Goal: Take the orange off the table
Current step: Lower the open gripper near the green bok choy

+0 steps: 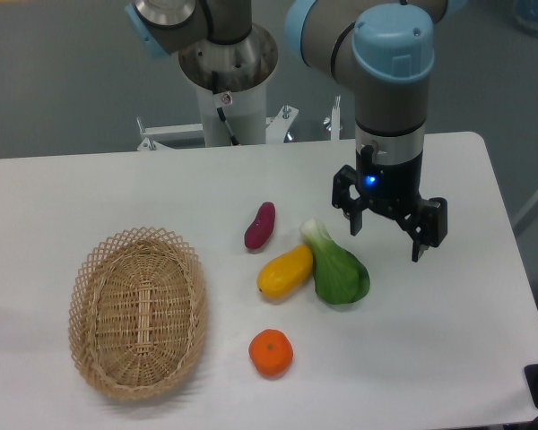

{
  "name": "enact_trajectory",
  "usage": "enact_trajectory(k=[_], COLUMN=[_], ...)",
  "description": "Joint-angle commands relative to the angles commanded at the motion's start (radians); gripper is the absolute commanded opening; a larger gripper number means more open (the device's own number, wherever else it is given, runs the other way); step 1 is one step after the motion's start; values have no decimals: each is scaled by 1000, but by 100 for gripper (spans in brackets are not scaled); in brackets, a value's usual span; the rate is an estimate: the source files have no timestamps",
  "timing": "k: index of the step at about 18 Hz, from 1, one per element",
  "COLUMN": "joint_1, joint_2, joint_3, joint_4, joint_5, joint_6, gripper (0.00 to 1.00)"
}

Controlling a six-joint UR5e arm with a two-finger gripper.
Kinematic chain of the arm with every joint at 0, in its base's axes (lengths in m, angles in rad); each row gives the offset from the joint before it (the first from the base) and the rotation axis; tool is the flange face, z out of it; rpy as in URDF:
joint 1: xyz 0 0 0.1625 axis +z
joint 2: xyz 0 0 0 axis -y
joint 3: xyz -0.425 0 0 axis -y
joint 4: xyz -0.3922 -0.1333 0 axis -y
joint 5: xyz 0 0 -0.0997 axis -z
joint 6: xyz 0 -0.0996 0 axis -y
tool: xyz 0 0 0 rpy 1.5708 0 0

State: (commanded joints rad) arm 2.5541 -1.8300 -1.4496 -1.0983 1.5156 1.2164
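The orange (271,352) is small, round and bright orange, and lies on the white table (448,340) near the front edge, right of the basket. My gripper (388,237) hangs above the table at the right, well behind and to the right of the orange. Its two dark fingers (421,237) stand apart, open and empty. Nothing hides the orange.
A wicker basket (137,311) stands at the front left. A yellow elongated fruit (285,271) and a green leafy vegetable (336,269) lie between the gripper and the orange, and a purple sweet potato lies behind the yellow fruit. The robot base (226,67) is at the back.
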Motion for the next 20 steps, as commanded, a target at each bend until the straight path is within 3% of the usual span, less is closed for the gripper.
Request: enact_trajectory(k=[5, 11, 20], joint_1=[0, -5, -40], joint_2=[2, 2, -25], joint_3=[-14, -48, -84], joint_4=[11, 89, 92], joint_5=[-26, -71, -72], joint_6=[-11, -280, -383], gripper=[100, 100, 100])
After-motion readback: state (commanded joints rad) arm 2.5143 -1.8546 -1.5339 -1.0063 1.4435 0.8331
